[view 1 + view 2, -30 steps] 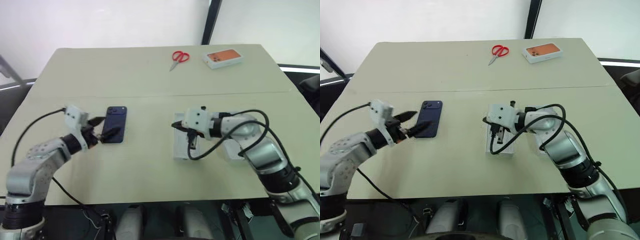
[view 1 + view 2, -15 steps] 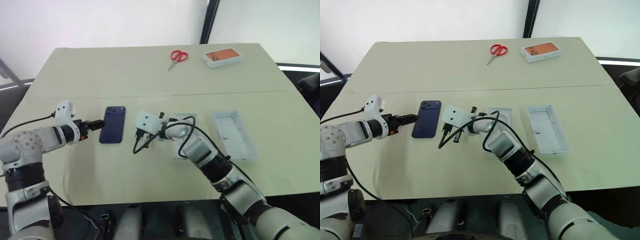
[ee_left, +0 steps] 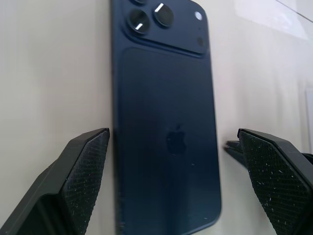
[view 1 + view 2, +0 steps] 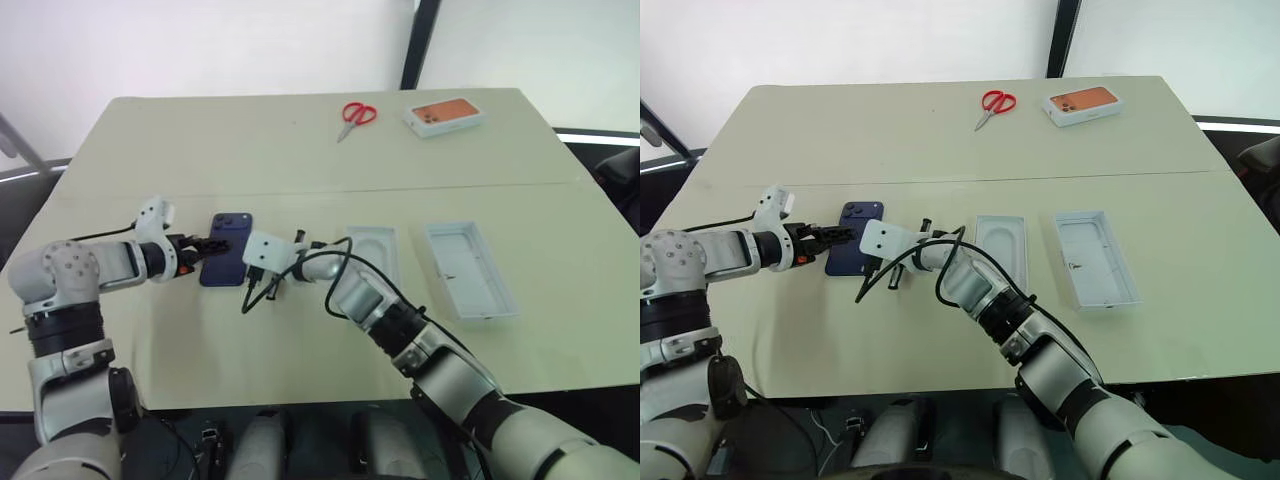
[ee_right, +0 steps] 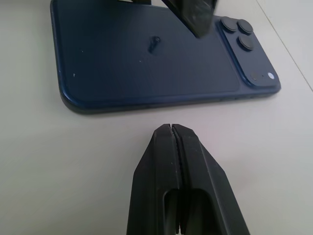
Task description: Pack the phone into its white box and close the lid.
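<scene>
Navy phone lies lengthwise between our left gripper's spread jaws, our right gripper pinched shut beside it.

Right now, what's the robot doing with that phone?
The robot is getting ready to pick up the phone, which lies flat on the table, back up. Its left gripper is open, one finger on each side of the phone, not squeezing yet. Its right gripper is shut, with its tip close to the phone's long edge. The white box and the lid lie open farther right, both empty. The phone isn't packed yet.
</scene>
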Available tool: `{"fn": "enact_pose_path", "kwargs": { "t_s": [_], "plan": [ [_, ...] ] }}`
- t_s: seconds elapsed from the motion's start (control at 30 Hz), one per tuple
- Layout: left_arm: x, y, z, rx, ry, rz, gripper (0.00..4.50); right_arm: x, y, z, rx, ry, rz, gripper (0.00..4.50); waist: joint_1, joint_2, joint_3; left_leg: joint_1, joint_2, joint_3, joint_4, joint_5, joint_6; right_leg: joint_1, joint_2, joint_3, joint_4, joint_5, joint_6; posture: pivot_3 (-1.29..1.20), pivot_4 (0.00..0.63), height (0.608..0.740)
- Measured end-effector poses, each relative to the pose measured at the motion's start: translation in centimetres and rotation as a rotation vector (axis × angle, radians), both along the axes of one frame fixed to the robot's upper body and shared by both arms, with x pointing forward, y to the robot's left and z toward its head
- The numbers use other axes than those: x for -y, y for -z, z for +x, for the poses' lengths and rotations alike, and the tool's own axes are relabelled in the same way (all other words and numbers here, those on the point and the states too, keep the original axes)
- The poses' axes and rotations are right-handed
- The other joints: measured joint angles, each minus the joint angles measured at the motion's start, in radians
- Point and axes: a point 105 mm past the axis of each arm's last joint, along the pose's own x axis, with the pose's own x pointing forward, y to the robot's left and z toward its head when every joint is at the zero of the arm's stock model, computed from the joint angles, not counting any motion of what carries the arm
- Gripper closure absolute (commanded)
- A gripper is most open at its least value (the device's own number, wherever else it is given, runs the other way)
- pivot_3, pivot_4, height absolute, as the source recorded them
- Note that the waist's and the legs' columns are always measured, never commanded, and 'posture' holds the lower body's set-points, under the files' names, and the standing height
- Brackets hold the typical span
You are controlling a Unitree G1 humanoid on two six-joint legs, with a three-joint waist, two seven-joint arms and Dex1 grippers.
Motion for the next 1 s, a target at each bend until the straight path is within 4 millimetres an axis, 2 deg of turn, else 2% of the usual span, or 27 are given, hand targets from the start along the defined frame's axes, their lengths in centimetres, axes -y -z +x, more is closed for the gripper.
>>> {"fn": "enact_pose_path", "kwargs": {
  "t_s": [0.47, 0.63, 0.73, 0.9, 1.0],
  "plan": [
    [2.1, 0.1, -0.3, -0.004, 0.038, -0.147, 0.09, 0.0, 0.0, 0.1, 0.018, -0.024, -0.01, 4.49, 0.003, 0.0, -0.001, 0.0, 0.0, 0.0, 0.0, 0.0, 0.0, 0.0, -0.001, 0.0, 0.0, 0.0, 0.0, 0.0, 0.15, 0.74],
    [2.0, 0.0, -0.2, -0.021, 0.023, -0.172, 0.09, 0.1, 0.1, 0.1, 0.021, -0.03, -0.01, 4.49, 0.0, 0.0, -0.001, 0.0, 0.0, 0.0, 0.0, 0.0, 0.0, 0.0, 0.0, 0.0, 0.0, 0.0, 0.0, 0.0, 0.15, 0.74],
    [1.7, 0.2, -0.2, -0.03, -0.002, -0.183, 0.92, 0.4, 0.1, 0.0, 0.027, -0.031, -0.01, 4.5, 0.0, 0.0, -0.001, 0.0, 0.0, 0.0, 0.0, 0.0, 0.0, 0.0, 0.0, 0.0, 0.0, 0.0, 0.0, 0.0, 0.15, 0.74],
    [1.4, 0.9, -0.2, -0.064, -0.038, -0.214, 3.4, 1.2, -0.4, 0.2, 0.052, -0.026, -0.021, 4.5, -0.002, -0.001, 0.0, -0.001, 0.0, 0.0, -0.001, 0.0, -0.001, -0.002, 0.0, 0.0, 0.0, 0.0, 0.0, 0.0, 0.15, 0.74],
    [1.7, 0.6, 0.0, -0.049, -0.036, -0.239, 3.4, 1.6, -0.7, 0.0, 0.061, -0.029, -0.016, 4.5, -0.003, -0.001, 0.0, -0.001, 0.0, 0.0, -0.002, 0.001, -0.001, -0.002, 0.0, 0.0, 0.0, 0.0, 0.0, 0.0, 0.15, 0.74]
  ]
}}
